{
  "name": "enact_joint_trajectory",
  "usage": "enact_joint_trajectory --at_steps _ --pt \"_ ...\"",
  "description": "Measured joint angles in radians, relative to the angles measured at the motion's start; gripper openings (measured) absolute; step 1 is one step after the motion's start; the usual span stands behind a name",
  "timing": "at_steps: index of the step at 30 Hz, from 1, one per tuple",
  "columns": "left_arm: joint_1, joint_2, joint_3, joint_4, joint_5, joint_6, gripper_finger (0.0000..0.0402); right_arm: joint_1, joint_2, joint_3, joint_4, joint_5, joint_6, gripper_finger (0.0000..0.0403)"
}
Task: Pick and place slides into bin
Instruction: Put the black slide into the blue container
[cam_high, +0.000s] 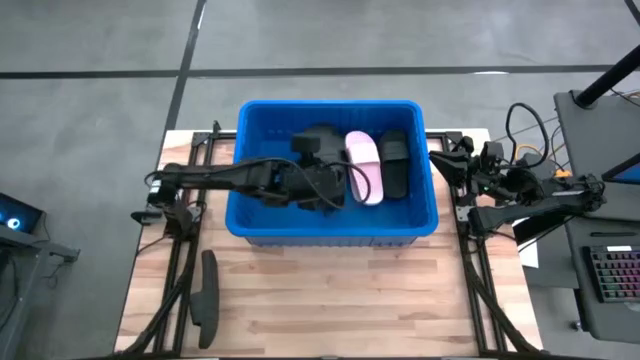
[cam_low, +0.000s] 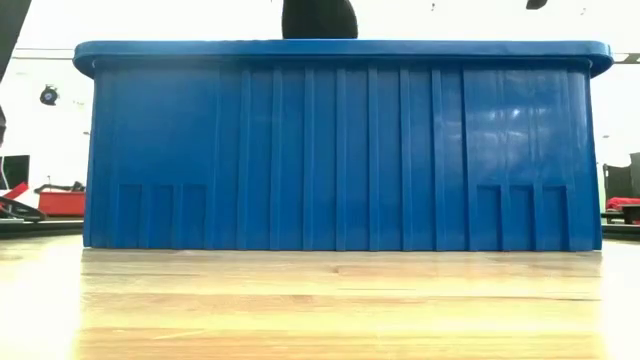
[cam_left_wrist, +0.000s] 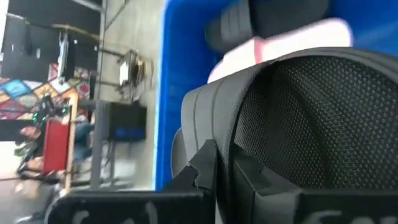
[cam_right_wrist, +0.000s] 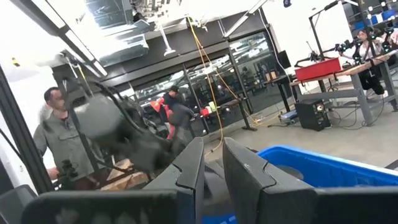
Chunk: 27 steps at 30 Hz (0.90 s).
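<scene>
The blue bin (cam_high: 415, 228) stands at the middle of the table. Inside it lie a pale pink slide (cam_high: 366, 166) and, to its right, a black slide (cam_high: 395, 160). My left gripper (cam_high: 320, 184) reaches in over the bin's left wall and is shut on another black slide (cam_left_wrist: 298, 124) with a mesh-lined strap. One more black slide (cam_high: 206, 296) lies on the table at the near left. My right gripper (cam_right_wrist: 212, 167) is drawn back at the table's right side, its fingers shut with nothing between them. My left gripper pinches the ribbed edge of the black slide's strap (cam_left_wrist: 208, 124) between its two fingers (cam_left_wrist: 204, 163). The fingers slant down from the table's left. The slide sits over the bin's left half, just left of the pink slide; whether it touches the bin's floor cannot be seen.
The bin (cam_low: 340, 150) fills the low view, and a dark shape (cam_low: 320, 18) rises above its rim. Bare wood lies in front of the bin (cam_high: 340, 300). Cables and a keyboard (cam_high: 610, 275) sit beyond the right edge. People stand in the room behind.
</scene>
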Motion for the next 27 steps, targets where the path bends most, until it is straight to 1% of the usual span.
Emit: enact_joint_trajectory --at_steps 4,8,11,13,16,20,23,25,27 --pt "0.042 -0.059 -0.201 0.078 0.0 0.053 0.0 0.0 0.0 0.0 0.0 0.001 0.0 0.0052" --pt "0.063 -0.18 -0.441 0.307 0.002 0.117 0.0 0.0 0.0 0.0 0.0 0.004 0.0 0.0052" --pt "0.08 -0.299 -0.615 0.486 0.061 0.175 0.0 0.0 0.0 0.0 0.0 0.039 -0.001 0.0052" --pt "0.097 -0.371 -0.719 0.565 0.083 0.221 0.0 0.0 0.0 0.0 0.001 0.066 -0.002 0.0052" --pt "0.133 -0.438 -0.854 0.654 0.057 0.314 0.0 0.0 0.0 0.0 0.001 0.106 -0.009 0.0052" --pt "0.167 -0.456 -0.972 0.78 0.046 0.36 0.0 0.0 0.0 0.0 0.0 0.134 -0.009 0.0052" --pt "0.182 -0.438 -1.027 0.797 0.009 0.36 0.0 0.0 0.0 0.0 0.002 0.135 -0.009 0.0052" --pt "0.19 -0.427 -1.071 0.824 0.006 0.361 0.0 0.0 0.0 0.0 0.006 0.135 -0.009 0.0052" --pt "0.202 -0.416 -1.118 0.898 -0.003 0.389 0.0 0.0 0.0 0.0 0.008 0.135 -0.009 0.0052"
